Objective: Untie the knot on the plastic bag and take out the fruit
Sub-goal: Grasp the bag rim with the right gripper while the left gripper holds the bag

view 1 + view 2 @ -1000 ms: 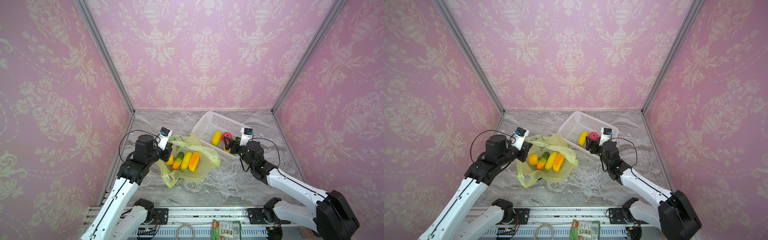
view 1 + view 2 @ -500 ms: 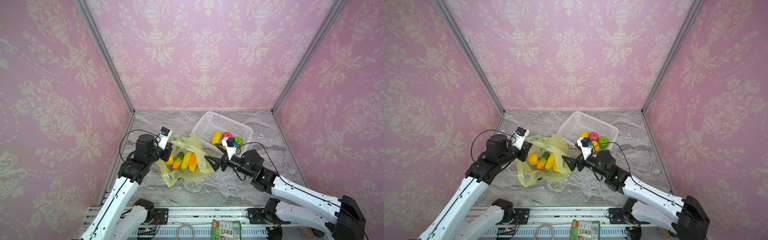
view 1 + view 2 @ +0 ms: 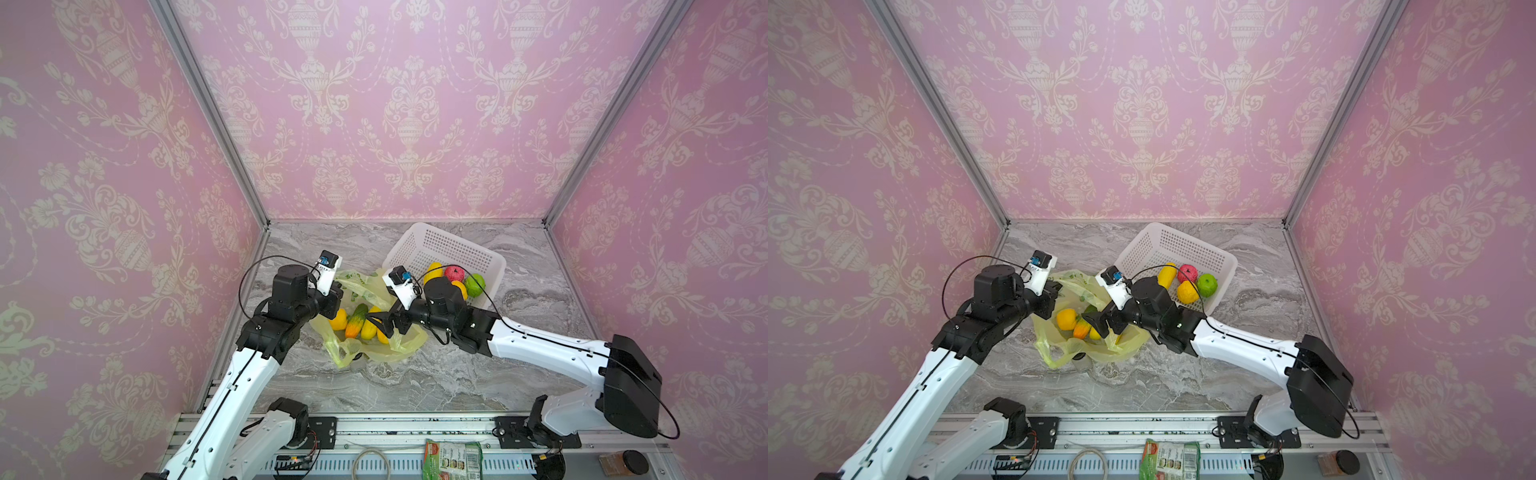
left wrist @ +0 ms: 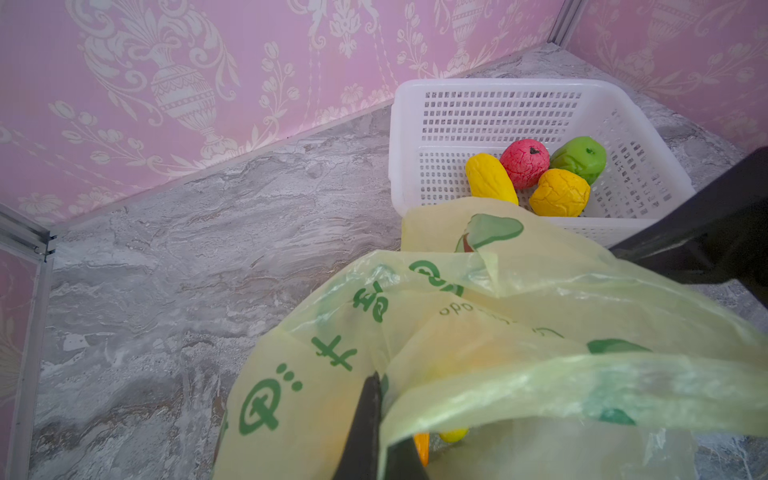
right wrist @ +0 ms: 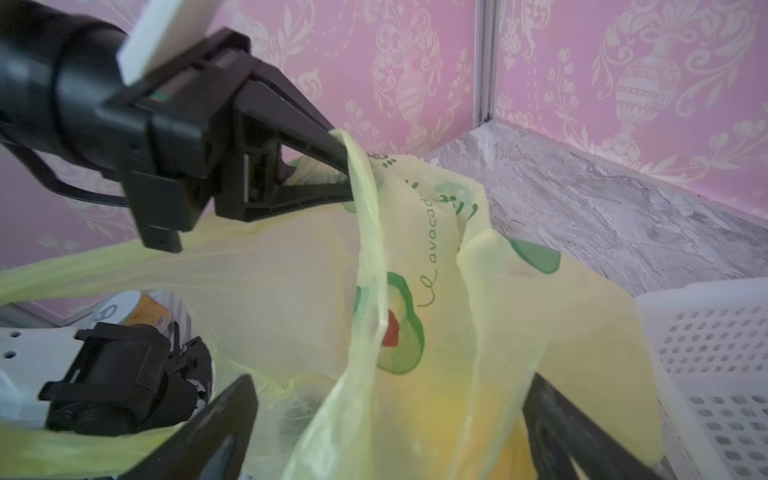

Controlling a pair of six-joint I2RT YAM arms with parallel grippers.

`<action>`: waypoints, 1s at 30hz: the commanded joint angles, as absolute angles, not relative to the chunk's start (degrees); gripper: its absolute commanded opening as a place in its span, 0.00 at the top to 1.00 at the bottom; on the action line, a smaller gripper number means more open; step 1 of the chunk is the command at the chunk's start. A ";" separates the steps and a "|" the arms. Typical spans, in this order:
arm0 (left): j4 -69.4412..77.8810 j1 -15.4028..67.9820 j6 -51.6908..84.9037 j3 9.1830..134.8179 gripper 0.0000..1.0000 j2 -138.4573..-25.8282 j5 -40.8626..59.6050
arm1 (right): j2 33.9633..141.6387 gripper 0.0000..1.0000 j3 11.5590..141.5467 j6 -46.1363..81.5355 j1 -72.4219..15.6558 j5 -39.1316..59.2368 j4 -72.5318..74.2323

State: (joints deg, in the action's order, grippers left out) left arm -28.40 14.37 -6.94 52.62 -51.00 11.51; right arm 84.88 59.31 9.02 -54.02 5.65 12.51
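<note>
The plastic bag (image 3: 374,349) (image 3: 1084,353) lies at table centre with its mouth open; the knot is out of view. Fruit inside it: an orange one (image 3: 338,320), a green-orange one (image 3: 356,322) and a yellow one (image 3: 369,328). My left gripper (image 3: 338,295) (image 4: 376,382) is shut on the bag's rim strap and holds it up, as the right wrist view shows (image 5: 340,166). My right gripper (image 3: 378,324) (image 5: 390,382) is open over the bag's mouth, with thin plastic draped between its fingers. More fruit lies in the white basket (image 3: 440,245): yellow (image 3: 432,270), pink-red (image 3: 455,274), orange (image 3: 460,287) and a green apple (image 3: 475,284).
The basket stands at the back right, close behind my right wrist. A green snack packet (image 3: 453,459) and a brown jar (image 3: 623,461) sit on the front rail. A round tin (image 5: 141,311) shows by the bag in the right wrist view. Pink walls enclose three sides.
My right arm has swung from the basket leftward to the bag's mouth, gripper open. The green apple and an orange fruit now show in the basket. The left gripper has kept its hold.
</note>
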 commanded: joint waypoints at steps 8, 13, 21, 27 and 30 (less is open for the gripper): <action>-25.40 8.83 -2.70 68.07 1.00 -63.02 7.58 | 110.55 0.94 95.63 10.05 -49.45 -10.29 -9.08; -25.96 8.10 -3.72 75.81 1.00 -66.93 6.85 | 117.63 1.00 111.05 8.56 -47.53 -13.25 -14.13; -24.41 7.90 -4.05 76.99 1.00 -64.39 7.60 | 116.61 1.00 110.33 10.59 -45.13 -14.74 -11.08; -16.20 7.92 3.99 63.59 1.00 -57.43 14.35 | 109.16 0.83 91.86 10.91 -44.83 -12.88 2.21; -14.05 7.95 7.20 57.51 1.00 -55.33 16.90 | 105.65 0.60 83.81 11.07 -44.88 -11.66 7.45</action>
